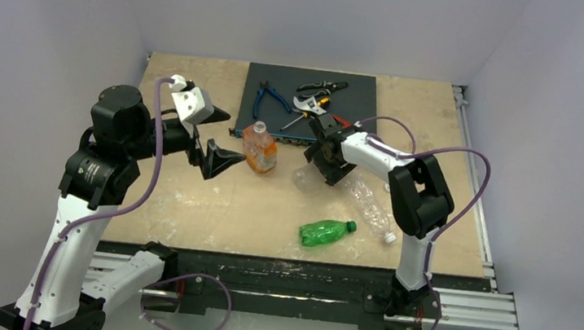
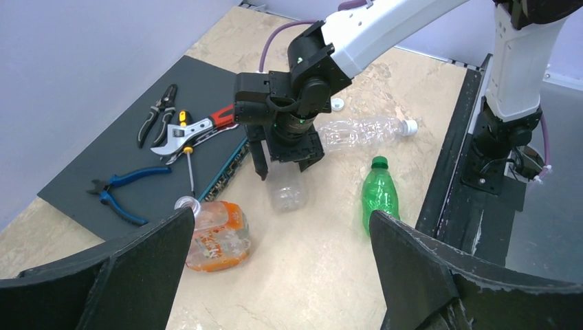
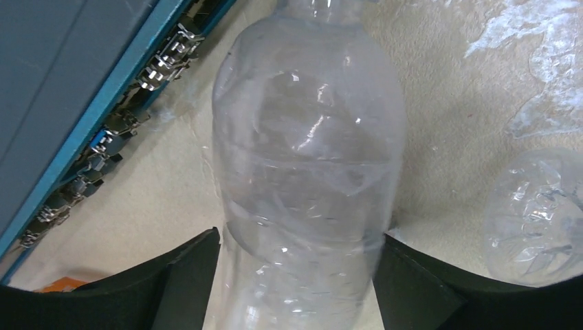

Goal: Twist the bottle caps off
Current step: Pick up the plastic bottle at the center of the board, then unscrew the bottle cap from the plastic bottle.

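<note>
While the right gripper [image 3: 299, 265] straddles a clear bottle [image 3: 306, 137] next to the dark panel [image 3: 55, 69], can't tell if it's actually squeezing; the left gripper [image 2: 280, 218] hovers wide open and empty by the orange-label bottle [image 2: 218, 235].

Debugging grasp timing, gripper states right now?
Left gripper: open, empty.
Right gripper: straddling the clear bottle; whether it grips cannot be told.
</note>
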Motion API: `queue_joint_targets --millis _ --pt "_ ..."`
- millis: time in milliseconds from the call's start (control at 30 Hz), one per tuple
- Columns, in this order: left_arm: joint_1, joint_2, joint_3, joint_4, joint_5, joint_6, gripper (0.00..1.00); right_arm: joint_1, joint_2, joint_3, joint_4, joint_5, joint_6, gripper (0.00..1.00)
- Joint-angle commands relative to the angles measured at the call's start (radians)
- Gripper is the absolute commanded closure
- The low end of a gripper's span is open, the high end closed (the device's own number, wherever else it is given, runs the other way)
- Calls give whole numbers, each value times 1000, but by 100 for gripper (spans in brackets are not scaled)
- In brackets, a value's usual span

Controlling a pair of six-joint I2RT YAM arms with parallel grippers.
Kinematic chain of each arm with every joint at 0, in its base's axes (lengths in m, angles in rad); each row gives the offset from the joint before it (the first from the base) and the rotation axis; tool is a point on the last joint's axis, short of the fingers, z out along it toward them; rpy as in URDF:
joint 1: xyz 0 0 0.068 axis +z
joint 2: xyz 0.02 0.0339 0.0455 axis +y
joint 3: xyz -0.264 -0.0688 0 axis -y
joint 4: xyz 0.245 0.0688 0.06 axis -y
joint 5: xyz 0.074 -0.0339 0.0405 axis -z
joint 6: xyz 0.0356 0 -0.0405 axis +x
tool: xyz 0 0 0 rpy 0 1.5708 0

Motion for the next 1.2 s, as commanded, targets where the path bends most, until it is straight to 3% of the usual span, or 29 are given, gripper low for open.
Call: queue_joint_targets --millis 0,200,300,533,667,800,900,1067,1167 --pt "1 1 36 4 43 3 0 -2 -21 -23 11 48 6 24" --pt "1 1 17 5 54 5 0 7 -102 -41 27 125 -33 52" --pt "1 0 -1 11 66 -2 0 26 -155 -47 16 163 -47 59" --pt "1 64 97 21 158 -47 0 113 -321 -64 -1 269 -68 58" --pt "1 99 98 37 265 -158 0 218 -460 -52 28 403 -134 58" --pt "1 54 -30 197 288 -314 0 323 -625 -104 274 467 -355 57" --pt "1 24 -89 272 269 -346 0 371 -690 -101 430 485 -450 56" --pt "1 43 -46 228 206 -242 0 439 -660 -6 577 431 -594 56" --pt "1 85 -4 214 261 -298 0 472 -651 -7 754 330 -728 55"
